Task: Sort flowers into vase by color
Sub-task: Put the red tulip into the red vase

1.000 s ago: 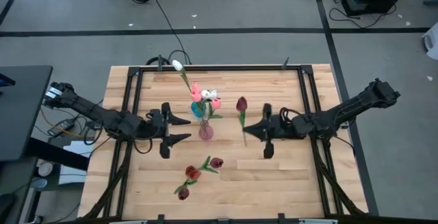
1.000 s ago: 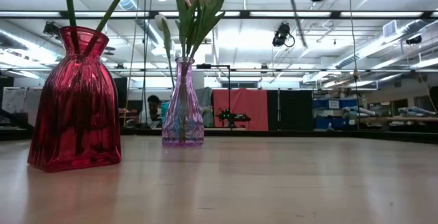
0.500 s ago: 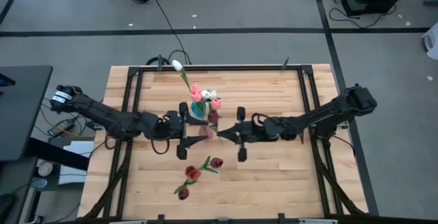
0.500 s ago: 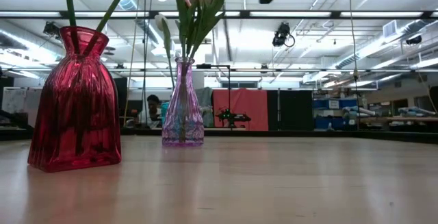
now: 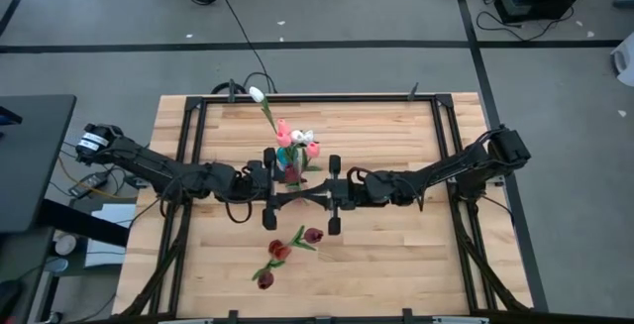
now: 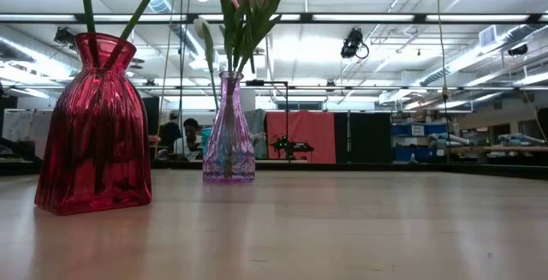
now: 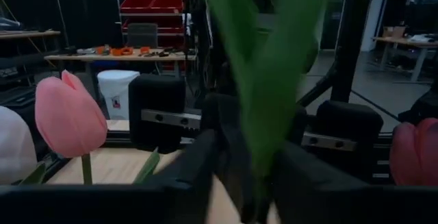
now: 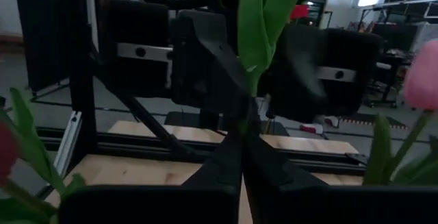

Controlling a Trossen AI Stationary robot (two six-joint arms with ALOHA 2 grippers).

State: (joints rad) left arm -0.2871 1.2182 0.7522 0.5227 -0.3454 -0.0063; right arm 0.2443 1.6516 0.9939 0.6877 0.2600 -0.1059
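Tulips stand in the red vase (image 5: pixel 296 189) (pink vase (image 5: pixel 286 156) filled) — both claws pinch one stem (image 8: pixel 254 25).

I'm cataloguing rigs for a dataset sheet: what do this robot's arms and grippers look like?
Both arms are slim, black and multi-jointed, with dark cables along them. The left gripper and right gripper each have two black pointed fingers on a crossbar. The wrist views show boxy black housings with silver strips.
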